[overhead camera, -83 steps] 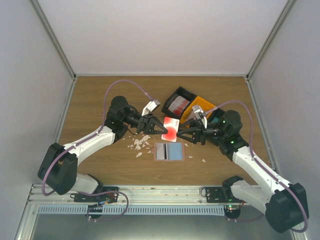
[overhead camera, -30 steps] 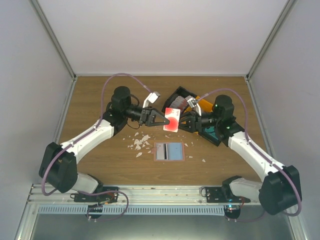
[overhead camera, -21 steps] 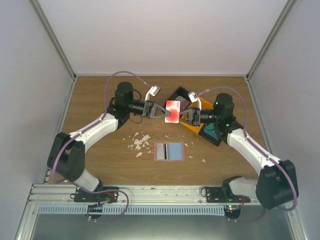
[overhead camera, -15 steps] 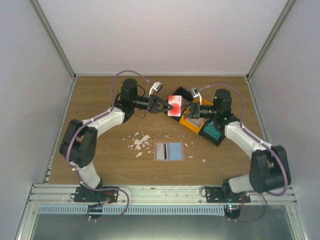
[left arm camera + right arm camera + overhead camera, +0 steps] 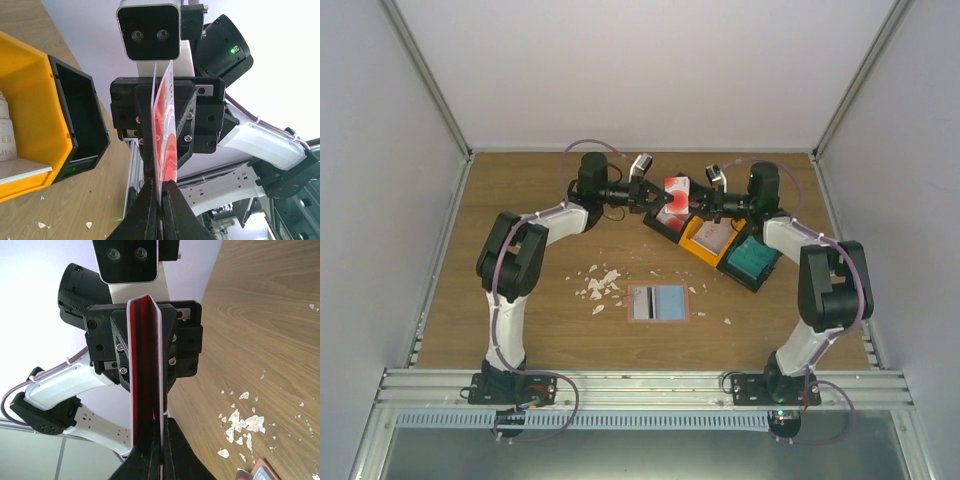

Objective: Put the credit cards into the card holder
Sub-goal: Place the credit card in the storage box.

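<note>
A red-and-white credit card (image 5: 675, 190) hangs in the air at the back of the table, above the bins. My left gripper (image 5: 657, 199) is shut on its left end and my right gripper (image 5: 691, 205) on its right end, tip to tip. The left wrist view has the card (image 5: 164, 145) edge-on, pinched in the left gripper (image 5: 161, 189). In the right wrist view the card (image 5: 147, 365) is clamped in the right gripper (image 5: 150, 424). The card holder (image 5: 657, 302) lies open and flat nearer the front, pale blue inside. Teal cards (image 5: 752, 258) fill one bin.
A row of bins runs diagonally at the back right: a black bin (image 5: 660, 222), an orange bin (image 5: 697, 245) with a pale card, and the black one with teal cards. White scraps (image 5: 599, 285) lie left of the holder. The orange bin (image 5: 25, 115) sits below the right gripper.
Both arms have carried the card away from the holder toward the back wall, over the bins. The right gripper has shut on the card's free end.
</note>
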Available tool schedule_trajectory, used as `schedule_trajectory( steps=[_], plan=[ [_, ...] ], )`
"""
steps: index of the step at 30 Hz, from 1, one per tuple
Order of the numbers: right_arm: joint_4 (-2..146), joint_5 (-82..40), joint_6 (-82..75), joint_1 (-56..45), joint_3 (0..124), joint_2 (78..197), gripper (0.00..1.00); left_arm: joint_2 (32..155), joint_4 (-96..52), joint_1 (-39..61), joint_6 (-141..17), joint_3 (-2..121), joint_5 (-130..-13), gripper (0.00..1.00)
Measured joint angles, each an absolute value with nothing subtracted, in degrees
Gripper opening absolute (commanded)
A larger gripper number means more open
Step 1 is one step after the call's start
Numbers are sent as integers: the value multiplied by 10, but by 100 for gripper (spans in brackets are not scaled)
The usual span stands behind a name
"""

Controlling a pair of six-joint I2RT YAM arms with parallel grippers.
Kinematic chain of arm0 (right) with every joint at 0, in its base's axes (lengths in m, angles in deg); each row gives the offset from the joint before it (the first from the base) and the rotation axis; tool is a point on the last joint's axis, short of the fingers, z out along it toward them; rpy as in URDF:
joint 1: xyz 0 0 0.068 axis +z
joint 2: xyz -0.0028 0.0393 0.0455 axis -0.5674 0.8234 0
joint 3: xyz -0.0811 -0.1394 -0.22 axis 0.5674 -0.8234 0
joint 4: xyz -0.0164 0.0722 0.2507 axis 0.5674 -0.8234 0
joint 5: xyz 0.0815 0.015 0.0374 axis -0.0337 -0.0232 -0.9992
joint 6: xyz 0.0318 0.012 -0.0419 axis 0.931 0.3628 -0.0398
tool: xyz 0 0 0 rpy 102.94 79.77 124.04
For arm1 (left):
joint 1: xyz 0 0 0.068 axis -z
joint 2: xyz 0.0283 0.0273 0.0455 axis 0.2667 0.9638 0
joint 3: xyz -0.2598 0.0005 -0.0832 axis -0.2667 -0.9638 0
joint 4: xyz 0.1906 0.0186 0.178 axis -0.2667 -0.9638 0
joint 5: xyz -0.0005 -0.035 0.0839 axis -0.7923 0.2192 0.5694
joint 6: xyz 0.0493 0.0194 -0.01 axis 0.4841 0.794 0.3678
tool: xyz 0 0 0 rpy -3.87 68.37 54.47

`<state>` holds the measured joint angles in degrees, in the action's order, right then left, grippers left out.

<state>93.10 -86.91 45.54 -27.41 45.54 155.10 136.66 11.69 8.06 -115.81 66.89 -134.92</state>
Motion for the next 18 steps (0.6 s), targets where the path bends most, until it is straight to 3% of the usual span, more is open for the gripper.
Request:
schedule_trajectory(
  steps=[14,18],
  plan=[
    [933,-882,452,-293,475,1575,1,1401,173,81,-1187,688,-1344,10],
    [934,-841,448,-347,502,1585,0,1418,171,58,-1193,689,-1370,11]
  ],
)
